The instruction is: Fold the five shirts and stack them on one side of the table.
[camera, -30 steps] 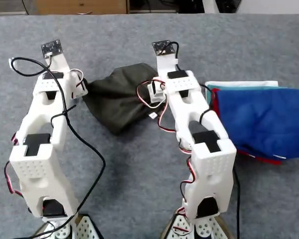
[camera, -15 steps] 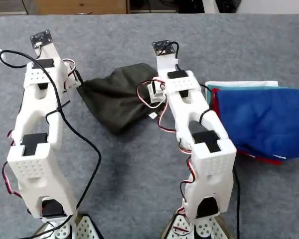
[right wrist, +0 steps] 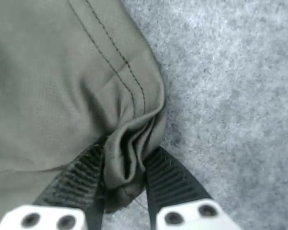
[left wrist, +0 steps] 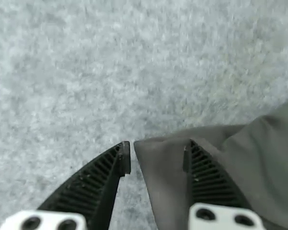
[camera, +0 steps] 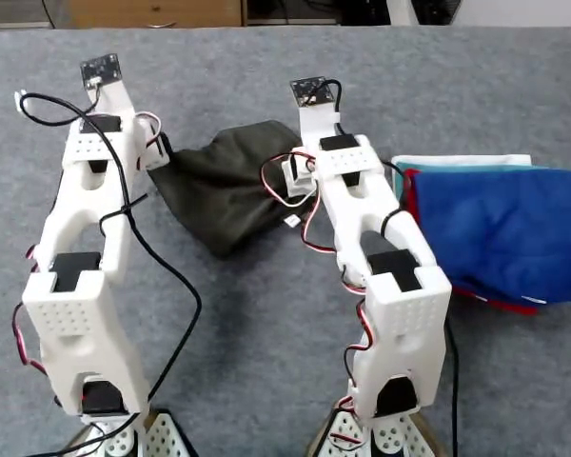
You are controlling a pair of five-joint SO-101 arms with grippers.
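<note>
A dark olive shirt (camera: 224, 186) lies crumpled on the grey table between the two arms. My left gripper (left wrist: 156, 153) is open at the shirt's left corner (left wrist: 158, 158). That corner lies between the two black ribbed fingers (left wrist: 103, 175), low over the table. In the high view the left gripper (camera: 157, 152) sits at the shirt's left tip. My right gripper (right wrist: 125, 160) is shut on a bunched fold of the olive shirt (right wrist: 62, 86) at its right edge, under the right arm (camera: 305, 143). A stack of folded shirts, blue on top (camera: 500, 233), lies at the right.
Under the blue shirt, red (camera: 500, 303), teal and white (camera: 462, 160) layers show at the stack's edges. Grey carpet-like cloth (camera: 238, 314) covers the table. Wooden furniture (camera: 152, 11) stands beyond the far edge. Loose cables hang off both arms.
The left arm swung out to the left and away, then came back right toward the shirt's corner, which shifted slightly with it. The right arm and the stack have not moved.
</note>
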